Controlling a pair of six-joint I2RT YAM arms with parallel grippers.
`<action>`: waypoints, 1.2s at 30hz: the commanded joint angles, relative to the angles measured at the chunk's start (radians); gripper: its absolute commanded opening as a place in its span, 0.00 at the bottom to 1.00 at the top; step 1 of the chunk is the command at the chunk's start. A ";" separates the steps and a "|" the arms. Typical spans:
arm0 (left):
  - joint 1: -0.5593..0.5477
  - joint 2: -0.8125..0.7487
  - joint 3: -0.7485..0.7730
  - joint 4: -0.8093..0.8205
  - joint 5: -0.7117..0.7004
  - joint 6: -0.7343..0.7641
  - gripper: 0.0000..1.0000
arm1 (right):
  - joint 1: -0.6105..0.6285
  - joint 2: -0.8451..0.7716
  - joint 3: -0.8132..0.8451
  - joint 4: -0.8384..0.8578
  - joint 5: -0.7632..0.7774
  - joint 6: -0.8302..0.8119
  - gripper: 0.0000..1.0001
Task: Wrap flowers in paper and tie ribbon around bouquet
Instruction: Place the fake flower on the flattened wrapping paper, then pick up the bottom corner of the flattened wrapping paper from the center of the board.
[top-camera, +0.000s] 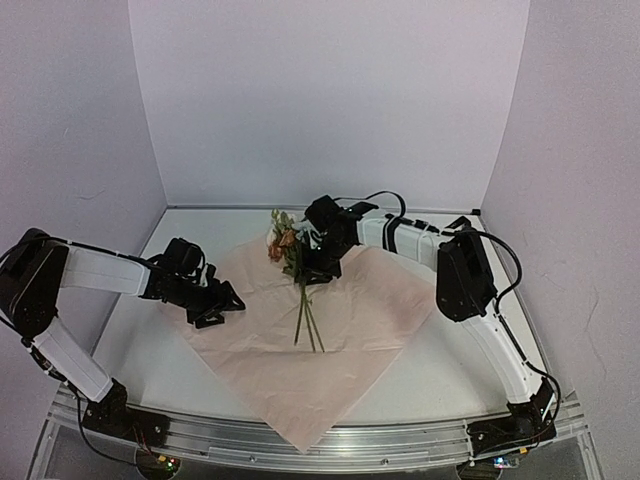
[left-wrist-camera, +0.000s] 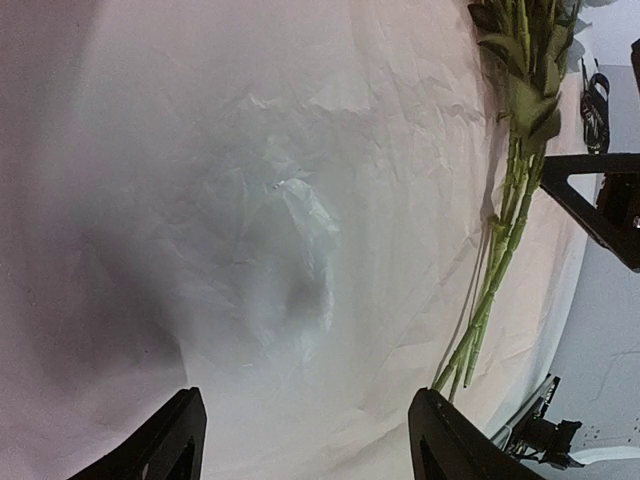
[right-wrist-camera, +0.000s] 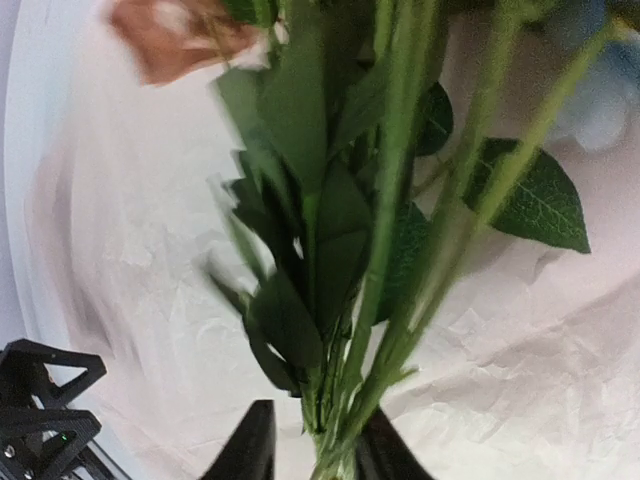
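Your pink paper (top-camera: 350, 340) lies spread on the desk (top-camera: 140, 340), one corner at the near edge. The flowers (top-camera: 300, 290) rest on it, stems nearest you. Your left pincer (top-camera: 222, 305) hangs wide open over the paper's left corner. Farther back, your right pincer (top-camera: 312, 275) narrowly straddles the stems; you cannot tell whether it grips them.

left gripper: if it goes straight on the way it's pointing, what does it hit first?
Most likely the paper: the left gripper, jaws open, points at a bare stretch of it. The flowers lie off to the side of that line. Gap to the sheet is unclear.
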 joint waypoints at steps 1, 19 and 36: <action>0.010 -0.013 -0.010 0.029 0.006 -0.001 0.72 | 0.007 -0.002 -0.001 0.029 0.049 0.039 0.44; 0.017 -0.086 0.004 0.007 0.002 0.019 0.73 | 0.080 -0.575 -0.580 -0.048 0.019 -0.251 0.75; 0.017 -0.175 0.011 -0.063 -0.047 0.042 0.73 | 0.517 -0.973 -1.277 0.319 0.176 -0.747 0.76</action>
